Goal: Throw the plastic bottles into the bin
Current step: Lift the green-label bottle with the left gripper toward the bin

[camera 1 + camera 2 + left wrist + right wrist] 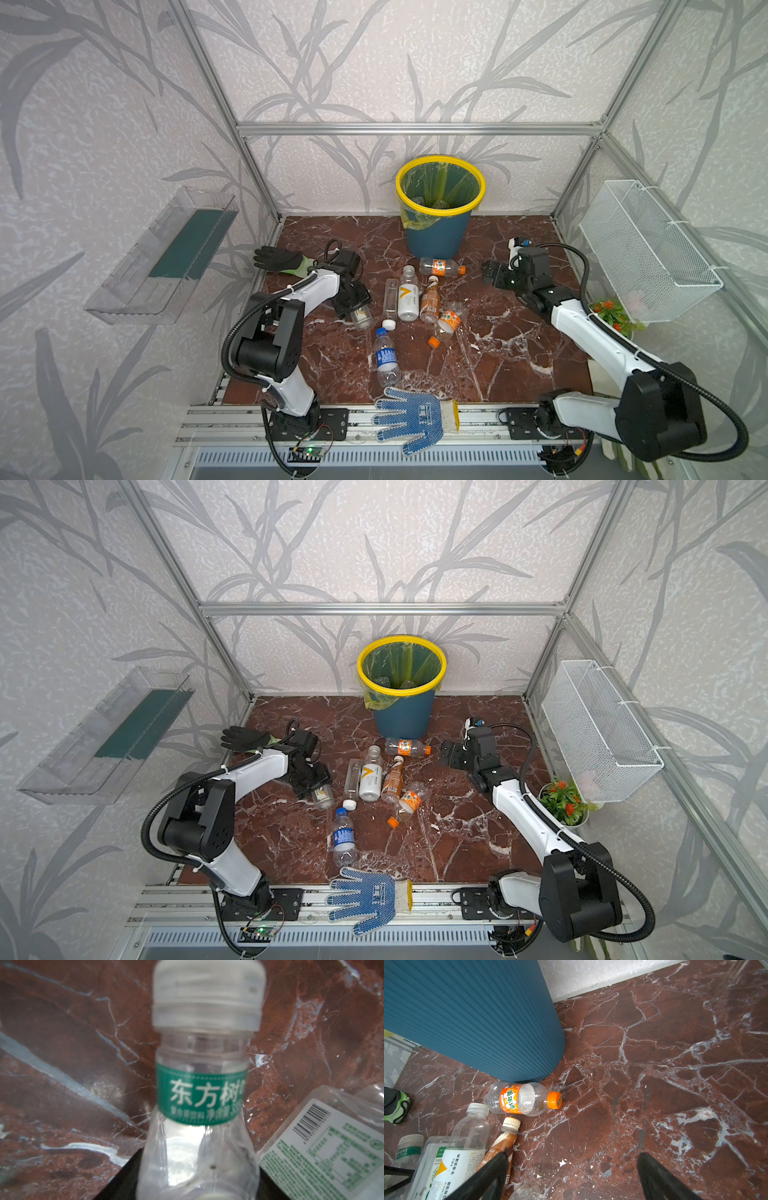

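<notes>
The dark-blue bin (432, 239), yellow-rimmed and lined with a translucent yellow-green bag, stands against the back wall on the marble-patterned floor (498, 357). At least two clear bottles (439, 203) lie at its bottom, seen in both top views. Just in front of its base an orange-labelled bottle (521, 1099) with an orange cap lies on its side.

Nearer the middle, close together, lie a clear square bottle (390, 297), a white-labelled bottle (408, 299), a brown drink bottle (430, 303) and a crushed bottle (449, 322). A blue-labelled water bottle (385, 357) lies apart from them, nearer the front.

The left gripper (358, 311) is down at the left of this cluster, its dark jaws closing around a clear green-labelled bottle (199, 1095) with a white cap. The right gripper (572, 1154) hangs over the floor to the right of the bin, jaws spread wide and empty.

On the left wall a clear tray (124, 299) holds a dark green sheet (187, 245). On the right wall hangs a white wire basket (648, 249), with a potted plant (611, 313) below it.
</notes>
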`<state>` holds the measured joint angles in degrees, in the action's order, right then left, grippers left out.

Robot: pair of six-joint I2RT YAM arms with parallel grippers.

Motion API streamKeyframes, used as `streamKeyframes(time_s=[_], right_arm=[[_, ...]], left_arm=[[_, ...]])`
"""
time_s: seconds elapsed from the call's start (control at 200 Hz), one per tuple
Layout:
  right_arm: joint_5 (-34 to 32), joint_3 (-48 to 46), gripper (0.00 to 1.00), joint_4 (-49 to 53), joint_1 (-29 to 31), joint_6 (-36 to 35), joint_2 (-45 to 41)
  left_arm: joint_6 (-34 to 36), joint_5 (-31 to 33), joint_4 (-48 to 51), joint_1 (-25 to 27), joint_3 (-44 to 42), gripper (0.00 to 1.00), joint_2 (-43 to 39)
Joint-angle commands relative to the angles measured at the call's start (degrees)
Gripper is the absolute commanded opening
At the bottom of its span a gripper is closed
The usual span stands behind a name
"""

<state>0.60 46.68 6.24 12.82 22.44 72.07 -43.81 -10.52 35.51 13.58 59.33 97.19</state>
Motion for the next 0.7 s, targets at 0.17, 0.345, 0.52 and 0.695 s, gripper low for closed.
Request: streamKeyframes(time_s=[0.17,0.345,0.52,0.695], right_arm=[[0.45,-0.71,0.97,-0.64,-0.51,0.26,-0.51],[0.37,-0.27,0.97,0.26,-0.52,0.03,-0.95],[0.45,0.32,0.96,1.75,-0.53,-0.53,-0.71],[1.29,1.04,0.95,3.4,-0.42,-0.83,-0.1]], left_arm=[[2.3,1.86,1.41,0.34,0.45,0.53,0.51],[4.89,5.92,1.71,0.22,0.45,0.48,-3.33],[9.67,9.72,-4.08,0.21,-2.25,0.48,-13.24],[14.17,13.87,-13.49,0.08,-7.74,0.48,-26.97]])
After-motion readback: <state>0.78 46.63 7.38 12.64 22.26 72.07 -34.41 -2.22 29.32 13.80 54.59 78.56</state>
